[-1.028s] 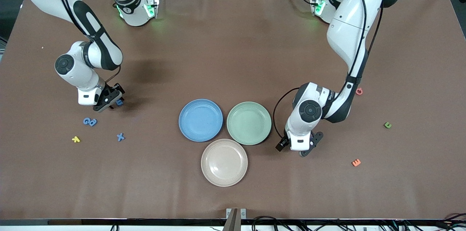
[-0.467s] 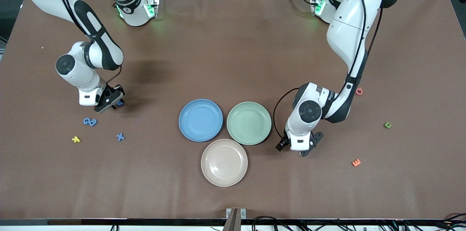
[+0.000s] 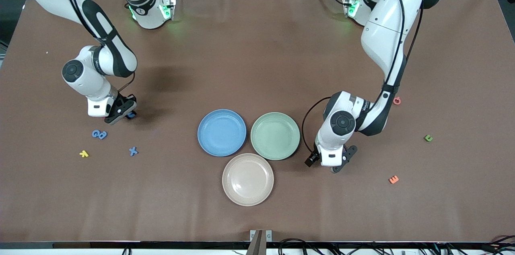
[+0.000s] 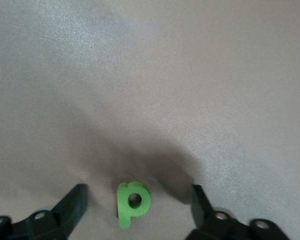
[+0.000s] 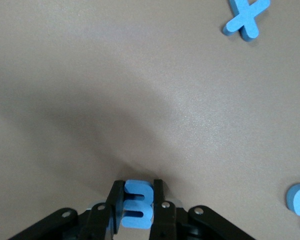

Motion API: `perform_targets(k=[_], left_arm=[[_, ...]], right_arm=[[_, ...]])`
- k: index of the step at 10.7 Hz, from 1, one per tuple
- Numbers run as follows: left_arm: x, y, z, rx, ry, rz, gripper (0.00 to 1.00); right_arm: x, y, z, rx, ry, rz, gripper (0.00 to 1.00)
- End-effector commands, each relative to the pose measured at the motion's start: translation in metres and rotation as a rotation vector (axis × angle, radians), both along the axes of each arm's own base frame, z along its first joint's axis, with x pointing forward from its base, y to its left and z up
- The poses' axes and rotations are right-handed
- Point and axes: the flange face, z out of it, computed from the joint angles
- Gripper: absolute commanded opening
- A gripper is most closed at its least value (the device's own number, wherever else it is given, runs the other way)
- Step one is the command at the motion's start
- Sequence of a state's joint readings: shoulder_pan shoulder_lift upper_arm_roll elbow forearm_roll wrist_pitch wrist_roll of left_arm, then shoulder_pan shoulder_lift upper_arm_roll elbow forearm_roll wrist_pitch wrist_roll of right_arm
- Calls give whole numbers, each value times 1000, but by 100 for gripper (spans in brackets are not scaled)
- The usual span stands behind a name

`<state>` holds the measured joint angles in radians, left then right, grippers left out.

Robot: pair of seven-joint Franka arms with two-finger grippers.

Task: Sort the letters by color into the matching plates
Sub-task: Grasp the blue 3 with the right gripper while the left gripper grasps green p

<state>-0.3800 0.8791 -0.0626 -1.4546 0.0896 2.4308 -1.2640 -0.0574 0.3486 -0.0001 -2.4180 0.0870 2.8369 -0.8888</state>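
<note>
Right end effector [image 5: 135, 202], clenched on blue letter [image 5: 136, 204], still at the same height; left end effector [image 4: 135, 210] spread wide around green letter [image 4: 132, 202].

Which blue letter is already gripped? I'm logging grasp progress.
The blue letter pinched in the right pincer; the blue X and the blue pair lie loose on the table, nearer the front camera.

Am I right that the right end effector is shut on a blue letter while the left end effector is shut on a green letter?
Not quite: in the left wrist view the left end effector is open, its fingers apart from the green letter lying between them. The right end effector is indeed shut on a blue letter.
</note>
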Motion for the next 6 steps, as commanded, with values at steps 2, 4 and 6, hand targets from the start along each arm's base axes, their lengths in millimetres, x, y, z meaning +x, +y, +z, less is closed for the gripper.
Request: perform_targets(k=[2,4,6], left_arm=[[0,-5,-2,22,-12,14,0],[0,-5,-1,23,-12,13,0],[1,-4,4,20,-17,14,0]], right_arm=[[3,1,6,10,-18,-43,13],[9,3,19,18,-36,-119,12],[23,16,43,42,8,-215,12]])
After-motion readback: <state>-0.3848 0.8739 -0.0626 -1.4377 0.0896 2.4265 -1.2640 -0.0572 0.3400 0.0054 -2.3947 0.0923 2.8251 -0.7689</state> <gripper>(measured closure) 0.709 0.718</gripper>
